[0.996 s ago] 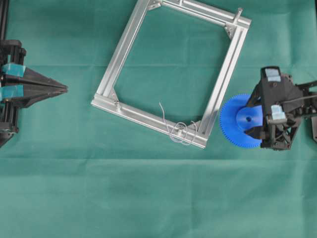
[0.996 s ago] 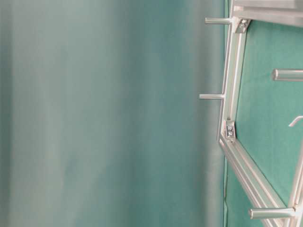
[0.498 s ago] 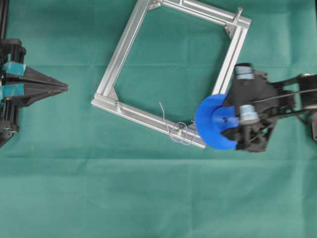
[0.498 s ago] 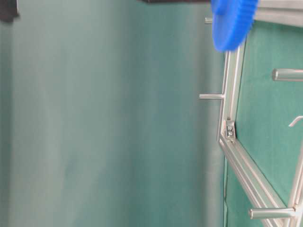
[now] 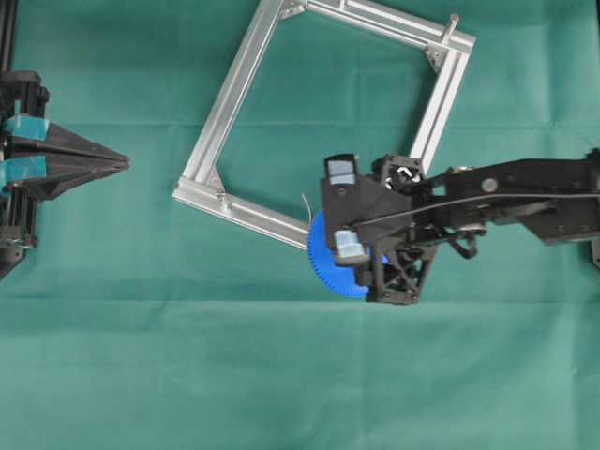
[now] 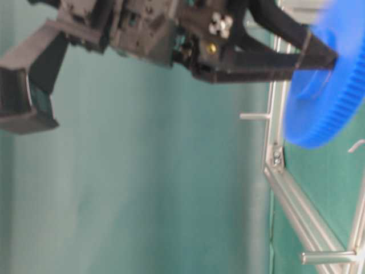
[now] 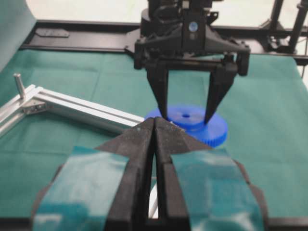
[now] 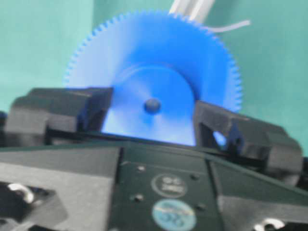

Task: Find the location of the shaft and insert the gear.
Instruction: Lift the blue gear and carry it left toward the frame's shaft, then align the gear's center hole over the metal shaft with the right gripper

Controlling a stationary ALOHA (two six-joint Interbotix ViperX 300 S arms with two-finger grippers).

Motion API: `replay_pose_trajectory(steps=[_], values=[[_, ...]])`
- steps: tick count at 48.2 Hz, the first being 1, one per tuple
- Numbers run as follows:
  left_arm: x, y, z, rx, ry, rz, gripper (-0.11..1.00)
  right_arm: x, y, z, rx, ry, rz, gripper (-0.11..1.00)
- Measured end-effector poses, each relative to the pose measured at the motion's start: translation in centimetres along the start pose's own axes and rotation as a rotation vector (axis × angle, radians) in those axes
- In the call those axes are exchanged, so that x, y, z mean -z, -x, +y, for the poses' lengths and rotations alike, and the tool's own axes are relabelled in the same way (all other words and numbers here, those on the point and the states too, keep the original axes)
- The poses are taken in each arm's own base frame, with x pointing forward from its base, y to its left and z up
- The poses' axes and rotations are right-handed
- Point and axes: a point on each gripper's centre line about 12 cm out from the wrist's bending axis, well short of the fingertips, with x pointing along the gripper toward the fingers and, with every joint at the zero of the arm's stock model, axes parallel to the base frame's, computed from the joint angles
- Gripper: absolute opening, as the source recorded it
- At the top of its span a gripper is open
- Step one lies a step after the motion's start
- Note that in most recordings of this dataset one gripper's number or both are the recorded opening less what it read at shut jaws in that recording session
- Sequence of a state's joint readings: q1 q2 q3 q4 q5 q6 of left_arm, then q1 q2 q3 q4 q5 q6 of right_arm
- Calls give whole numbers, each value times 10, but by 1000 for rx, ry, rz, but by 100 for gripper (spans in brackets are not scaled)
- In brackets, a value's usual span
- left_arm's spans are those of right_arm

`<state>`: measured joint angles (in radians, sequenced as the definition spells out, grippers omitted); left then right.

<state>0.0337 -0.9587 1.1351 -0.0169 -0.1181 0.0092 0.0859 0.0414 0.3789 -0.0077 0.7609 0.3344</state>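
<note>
Gear [image 5: 323,267] hangs in the right gripper [image 5: 352,267], clamped by its raised hub — one finger [image 8: 62,113] on each side, as the right wrist view shows — over the near corner of the frame [image 5: 239,89]. Its flat faces lie roughly level with the cloth [image 5: 281,375] in the left wrist view, hub and centre hole up, so its axis runs about vertical; only a toothed arc of it shows from overhead, the rest hidden under the gripper. The shaft cannot be made out in any view: that corner is covered by the gear and the gripper, with only a bit of thin wire [image 5: 305,202] poking out beside the gear's rim.

Room around it: the frame's near rail runs up and left from under the gear, and the right rail climbs toward the far corner, where a peg [image 5: 453,22] stands upright on its bracket. The right arm [image 5: 525,192] crosses in from the right edge, above that right rail. Below and left of the gear the cloth lies bare, out to the picture edges.

Left gripper [image 5: 117,165] sits at the far left, well apart from the frame — jaws pressed together, nothing between them, pointing toward the gear.
</note>
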Motion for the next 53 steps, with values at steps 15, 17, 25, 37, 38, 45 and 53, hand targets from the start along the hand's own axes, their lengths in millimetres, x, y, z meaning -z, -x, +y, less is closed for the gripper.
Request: replay_pose_trajectory(steps=[15, 17, 25, 37, 38, 45, 53], values=[[1, 0, 0, 0, -2, 8, 1, -18, -6, 28, -29, 51, -25, 68], [1, 0, 0, -1, -1, 5, 1, -19, -7, 31, -32, 61, -25, 68], [1, 0, 0, -1, -3, 8, 1, -22, -8, 35, -25, 94, -33, 68], [1, 0, 0, -1, 2, 8, 1, -25, -11, 3, 67, 109, -48, 68], [2, 0, 0, -1, 3, 9, 1, -24, -12, 0, 71, 105, -47, 68], [1, 0, 0, -2, 5, 8, 1, -16, -4, -27, 88, 42, -69, 68], [1, 0, 0, -1, 5, 6, 1, -4, 2, -43, 94, -12, -82, 68]])
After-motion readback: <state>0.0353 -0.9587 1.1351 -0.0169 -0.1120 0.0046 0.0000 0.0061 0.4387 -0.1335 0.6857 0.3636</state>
